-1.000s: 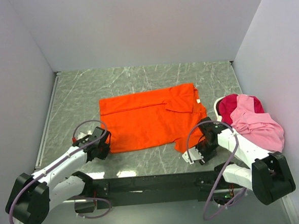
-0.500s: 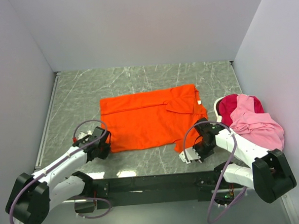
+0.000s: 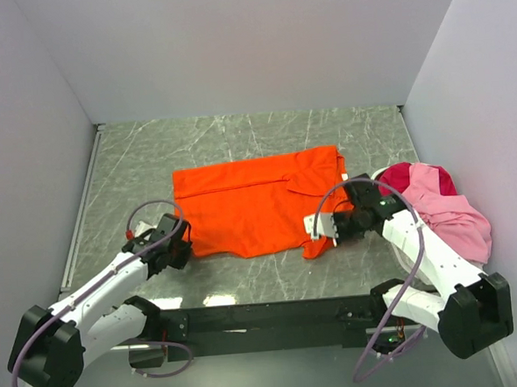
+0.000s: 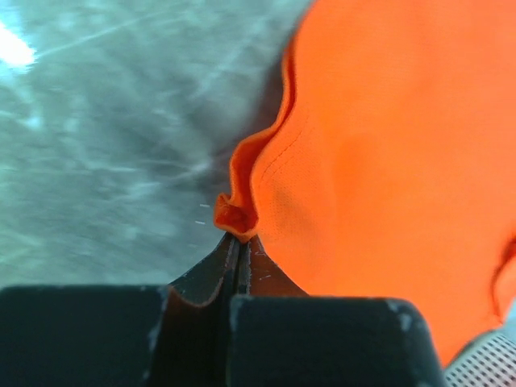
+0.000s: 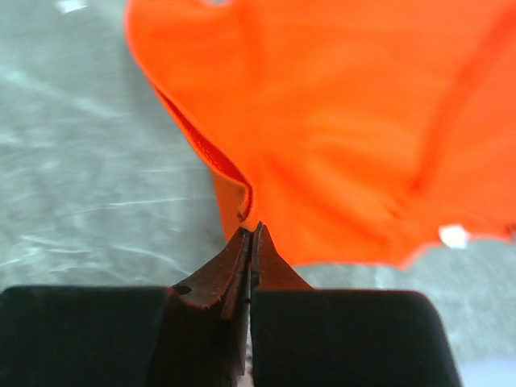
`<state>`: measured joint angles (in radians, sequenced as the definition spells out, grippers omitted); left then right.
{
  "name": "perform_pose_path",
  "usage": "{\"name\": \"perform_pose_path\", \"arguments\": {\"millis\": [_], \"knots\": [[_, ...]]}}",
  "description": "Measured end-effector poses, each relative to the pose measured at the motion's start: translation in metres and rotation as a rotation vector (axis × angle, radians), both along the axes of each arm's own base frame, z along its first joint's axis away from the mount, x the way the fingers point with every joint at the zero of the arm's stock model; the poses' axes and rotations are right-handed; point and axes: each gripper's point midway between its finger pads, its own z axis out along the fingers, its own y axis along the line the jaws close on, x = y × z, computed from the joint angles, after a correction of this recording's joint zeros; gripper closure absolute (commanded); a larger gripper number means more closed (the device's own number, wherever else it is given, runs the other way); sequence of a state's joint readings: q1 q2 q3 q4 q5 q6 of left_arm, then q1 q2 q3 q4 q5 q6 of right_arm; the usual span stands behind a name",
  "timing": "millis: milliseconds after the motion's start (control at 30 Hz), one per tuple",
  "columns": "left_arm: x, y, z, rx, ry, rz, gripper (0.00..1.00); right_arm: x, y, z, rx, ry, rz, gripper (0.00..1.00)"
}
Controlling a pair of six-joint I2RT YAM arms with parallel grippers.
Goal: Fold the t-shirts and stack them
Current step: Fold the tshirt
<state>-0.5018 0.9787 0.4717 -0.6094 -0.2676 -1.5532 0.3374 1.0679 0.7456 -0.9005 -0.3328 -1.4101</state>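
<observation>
Two grips: left gripper [image 4: 239, 240], right gripper [image 5: 251, 232] each pinched closed on orange t-shirt [image 3: 259, 207] corners.
Advice: raise both evenly, hem taut.

The orange t-shirt [image 3: 259, 207] is lying spread mostly flat in the middle, long side running L–R, w/ a sleeve folding over its far-R part & a small white tag showing at that edge. Its near-L corner is bunching into a small crumpled fold. Its near-R corner is lifting, hem curling under. The pink t-shirt [image 3: 449, 217] is sitting crumpled in a heap at the R, just beside the orange one, lying over a magenta-red t-shirt [image 3: 396, 181] that's peeking out at the heap's far-L side.
</observation>
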Motion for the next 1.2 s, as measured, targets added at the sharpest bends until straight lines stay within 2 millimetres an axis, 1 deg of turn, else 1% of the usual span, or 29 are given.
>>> {"name": "perform_pose_path", "arguments": {"millis": [133,233,333,467,600,833,1033,1200], "knots": [[0.013,-0.004,0.017,-0.015,-0.043,-0.003,1.00,0.028,0.003,0.031,0.063,-0.080,-0.109,1.00],[0.022,-0.001,0.025,-0.023,-0.066,0.019,1.00,0.041,0.005,0.044,0.102,-0.109,-0.168,1.00],[0.029,0.007,0.027,-0.030,-0.077,0.055,1.00,0.054,0.007,0.053,0.132,-0.128,-0.223,1.00],[0.036,0.019,0.030,-0.029,-0.077,0.084,1.00,0.074,0.006,0.062,0.167,-0.149,-0.294,1.00],[0.048,0.024,0.037,-0.024,-0.083,0.091,1.00,0.097,0.005,0.070,0.197,-0.175,-0.362,1.00],[0.075,0.027,0.046,-0.012,-0.094,0.073,1.00,0.129,0.007,0.078,0.235,-0.200,-0.444,1.00],[0.101,0.027,0.049,0.001,-0.084,0.056,1.00,0.168,0.013,0.087,0.262,-0.230,-0.502,1.00],[0.121,0.027,0.050,0.019,-0.078,0.038,1.00,0.194,0.016,0.085,0.269,-0.236,-0.537,1.00]]}}
